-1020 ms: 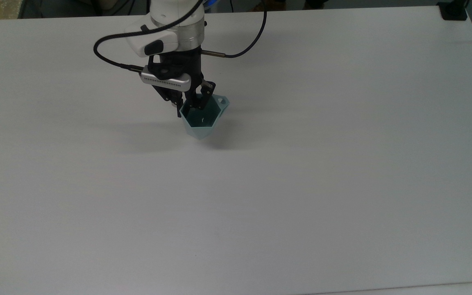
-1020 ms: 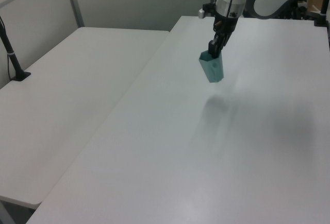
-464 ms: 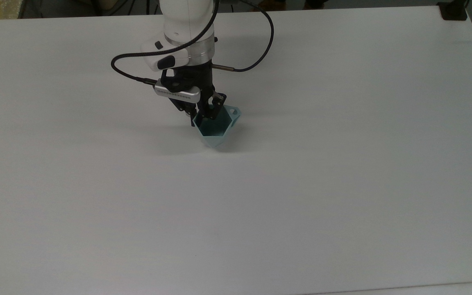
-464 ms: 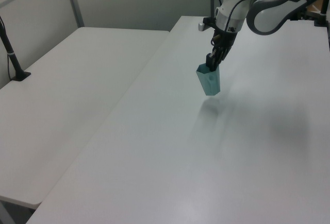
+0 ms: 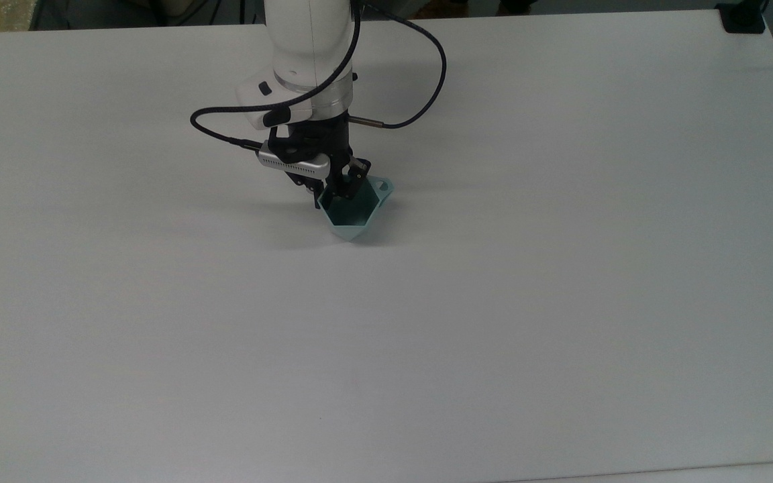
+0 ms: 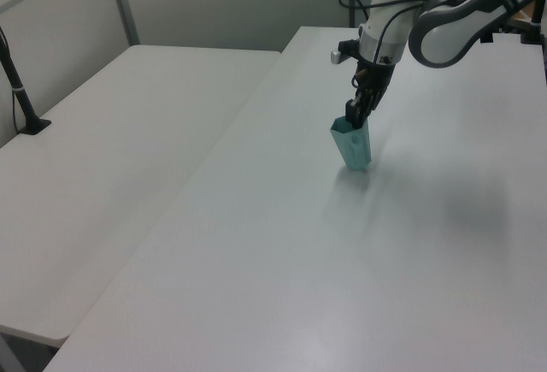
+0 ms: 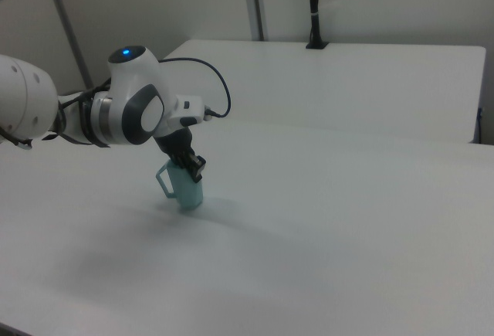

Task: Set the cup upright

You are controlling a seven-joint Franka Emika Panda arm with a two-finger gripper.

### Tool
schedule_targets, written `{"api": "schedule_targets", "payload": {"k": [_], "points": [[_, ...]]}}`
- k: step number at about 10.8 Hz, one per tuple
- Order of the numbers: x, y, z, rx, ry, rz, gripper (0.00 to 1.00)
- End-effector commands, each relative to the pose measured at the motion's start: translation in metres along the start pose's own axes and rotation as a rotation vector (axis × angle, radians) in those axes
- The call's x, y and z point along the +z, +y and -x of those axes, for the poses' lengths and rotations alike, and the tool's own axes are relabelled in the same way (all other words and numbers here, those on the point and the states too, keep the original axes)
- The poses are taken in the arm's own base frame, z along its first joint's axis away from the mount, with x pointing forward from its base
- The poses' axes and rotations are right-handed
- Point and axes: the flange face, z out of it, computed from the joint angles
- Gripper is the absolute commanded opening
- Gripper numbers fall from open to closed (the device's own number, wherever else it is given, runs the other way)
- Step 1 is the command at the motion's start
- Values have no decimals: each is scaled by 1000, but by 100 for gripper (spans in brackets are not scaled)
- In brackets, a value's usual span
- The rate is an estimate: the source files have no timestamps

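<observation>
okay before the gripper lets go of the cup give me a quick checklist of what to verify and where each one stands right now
1. Gripper pinches the cup wall at the rim, one finger inside: ok.
2. Cup opening faces up: ok.
3. Cup stands straight: not ok, it leans a little in the left view.
4. Base rests on the table: cannot tell; it looks at or just above the surface in the right view.
5. Nothing close around the cup to knock: ok.

Cup (image 6: 353, 144) lowered, seemingly onto table (image 6: 282, 244).
</observation>
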Motion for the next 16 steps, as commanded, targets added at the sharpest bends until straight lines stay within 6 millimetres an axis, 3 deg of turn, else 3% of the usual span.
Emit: {"api": "schedule_targets", "payload": {"k": [1,4,5,6,7,9,12,14,16], "points": [[0,-2,5,1,32,-21,0],[6,-2,6,-6,21,-15,0],[6,-1,7,-10,12,-10,12],[6,-1,7,-17,10,-9,42],[5,-1,6,-17,12,-10,58],[3,0,8,-25,-14,4,100],[-8,0,8,-45,-29,12,100],[-28,1,2,-38,-28,13,100],[-65,2,-9,-33,-26,17,100]]}}
